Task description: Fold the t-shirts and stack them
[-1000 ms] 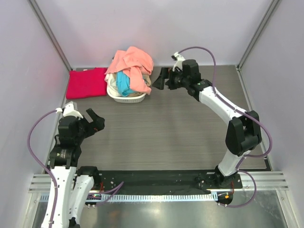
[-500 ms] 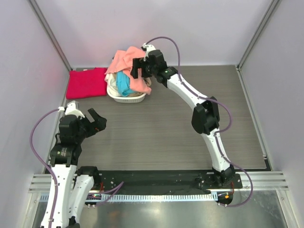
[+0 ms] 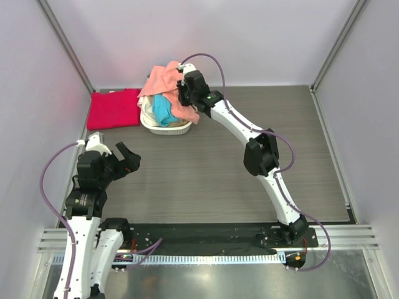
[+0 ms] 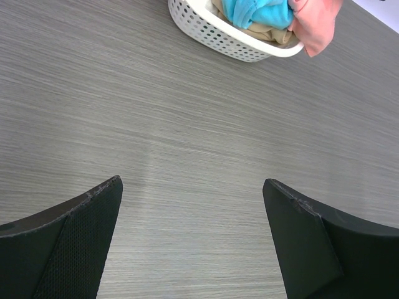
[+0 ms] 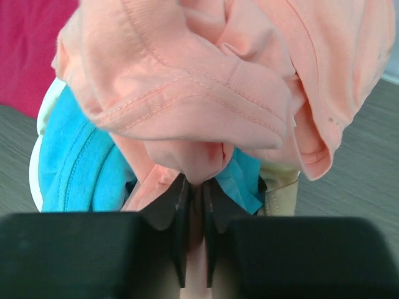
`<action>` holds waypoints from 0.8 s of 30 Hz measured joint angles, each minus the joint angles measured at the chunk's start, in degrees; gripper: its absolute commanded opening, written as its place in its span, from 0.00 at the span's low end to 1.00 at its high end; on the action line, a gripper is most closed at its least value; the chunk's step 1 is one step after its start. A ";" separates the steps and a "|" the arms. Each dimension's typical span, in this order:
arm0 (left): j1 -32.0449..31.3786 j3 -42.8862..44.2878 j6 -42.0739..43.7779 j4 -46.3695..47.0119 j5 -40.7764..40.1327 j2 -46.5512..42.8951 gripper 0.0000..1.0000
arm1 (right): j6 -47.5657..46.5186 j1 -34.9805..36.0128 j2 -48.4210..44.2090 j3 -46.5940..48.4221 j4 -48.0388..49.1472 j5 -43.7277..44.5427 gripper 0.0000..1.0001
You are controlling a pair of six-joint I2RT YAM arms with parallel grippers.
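A salmon-pink t-shirt (image 3: 167, 80) is heaped on top of the white laundry basket (image 3: 163, 128) at the back of the table, over a teal t-shirt (image 3: 162, 109) and a beige one (image 5: 278, 182). My right gripper (image 3: 185, 93) reaches into the heap and is shut on a fold of the salmon-pink t-shirt (image 5: 206, 81), with cloth pinched between its fingertips (image 5: 182, 193). A crimson red t-shirt (image 3: 114, 108) lies folded flat left of the basket. My left gripper (image 3: 124, 156) hovers open over bare table at the near left, its fingers (image 4: 87, 215) wide apart and holding nothing.
The basket rim (image 4: 240, 47) shows at the top of the left wrist view. Pale walls and metal posts enclose the table on three sides. The right arm stretches diagonally across the table's middle to the basket.
My right arm swung left from beside the basket to over it, then closed its jaws on the salmon-pink t-shirt. The left arm stayed put.
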 measured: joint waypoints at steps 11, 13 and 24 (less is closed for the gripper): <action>0.00 0.00 0.04 0.07 -0.02 0.31 0.94 | -3.23 1.57 -16.52 -2.21 -1.49 3.56 0.01; 0.00 0.00 0.04 0.07 -0.02 0.61 0.94 | -3.65 1.46 -25.07 -7.28 -1.49 4.96 0.01; 0.00 0.00 0.13 0.00 0.07 1.70 0.90 | 12.13 -10.01 -77.00 -66.75 0.07 18.99 1.00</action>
